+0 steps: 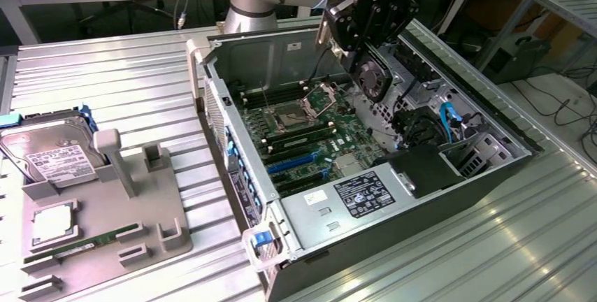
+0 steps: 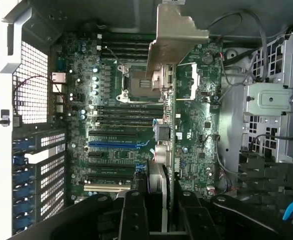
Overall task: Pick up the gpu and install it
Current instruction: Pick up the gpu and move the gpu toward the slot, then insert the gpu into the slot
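Observation:
My gripper (image 1: 365,43) hangs over the open computer case (image 1: 245,183), shut on the gpu (image 1: 375,78). The card is held on edge, its black round fan facing the exterior camera. In the wrist view the gpu (image 2: 162,150) appears edge-on between the two black fingers (image 2: 134,210). Its silver end bracket (image 2: 174,45) points toward the case's rear wall. The card is above the motherboard (image 1: 298,124), apart from it. The blue expansion slot (image 2: 116,144) lies to one side of the card's edge.
A grey fixture tray (image 1: 140,207) stands at the exterior view's left with a hard drive (image 1: 52,152), a processor (image 1: 54,224) and a green memory stick (image 1: 94,240). In the case sit a power supply (image 1: 373,191), drive cages (image 2: 271,105) and loose cables (image 1: 448,124).

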You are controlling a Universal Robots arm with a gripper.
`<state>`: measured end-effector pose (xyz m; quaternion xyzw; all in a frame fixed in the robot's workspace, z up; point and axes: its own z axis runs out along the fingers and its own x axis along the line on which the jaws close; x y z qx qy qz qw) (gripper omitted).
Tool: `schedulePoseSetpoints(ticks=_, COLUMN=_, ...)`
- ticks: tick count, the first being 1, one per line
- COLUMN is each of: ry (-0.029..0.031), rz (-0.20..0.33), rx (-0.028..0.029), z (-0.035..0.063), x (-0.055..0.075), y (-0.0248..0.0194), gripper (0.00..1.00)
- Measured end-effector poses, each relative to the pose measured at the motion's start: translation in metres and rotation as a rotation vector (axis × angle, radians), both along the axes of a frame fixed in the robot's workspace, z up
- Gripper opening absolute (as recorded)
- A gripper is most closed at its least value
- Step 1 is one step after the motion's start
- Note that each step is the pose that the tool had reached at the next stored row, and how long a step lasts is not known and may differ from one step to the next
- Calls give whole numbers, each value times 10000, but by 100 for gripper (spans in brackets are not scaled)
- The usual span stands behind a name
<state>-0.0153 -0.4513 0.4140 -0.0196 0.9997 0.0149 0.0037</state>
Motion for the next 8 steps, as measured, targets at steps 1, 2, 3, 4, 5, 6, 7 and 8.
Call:
schedulePoseSetpoints(ticks=1, ry=1, rz=0, rx=0, z=0, x=9, y=0, gripper=28)
schedulePoseSetpoints(ticks=2, ry=0, rz=0, rx=0, z=0, x=9, y=0, gripper=28)
schedulePoseSetpoints(ticks=3, ry=0, rz=-1, rx=0, z=0, x=9, y=0, gripper=28)
schedulePoseSetpoints(ticks=4, ry=0, rz=-1, rx=0, z=0, x=9, y=0, gripper=28)
schedulePoseSetpoints(ticks=5, ry=0, rz=-1, rx=0, z=0, x=9, y=0, gripper=28)
schedulePoseSetpoints(ticks=6, ry=0, rz=-1, rx=0, z=0, x=9, y=0, gripper=28)
schedulePoseSetpoints(ticks=7, ry=0, rz=0, rx=0, z=0, x=9, y=0, gripper=28)
schedulePoseSetpoints(ticks=8, ry=0, rz=0, rx=0, z=0, x=9, y=0, gripper=28)
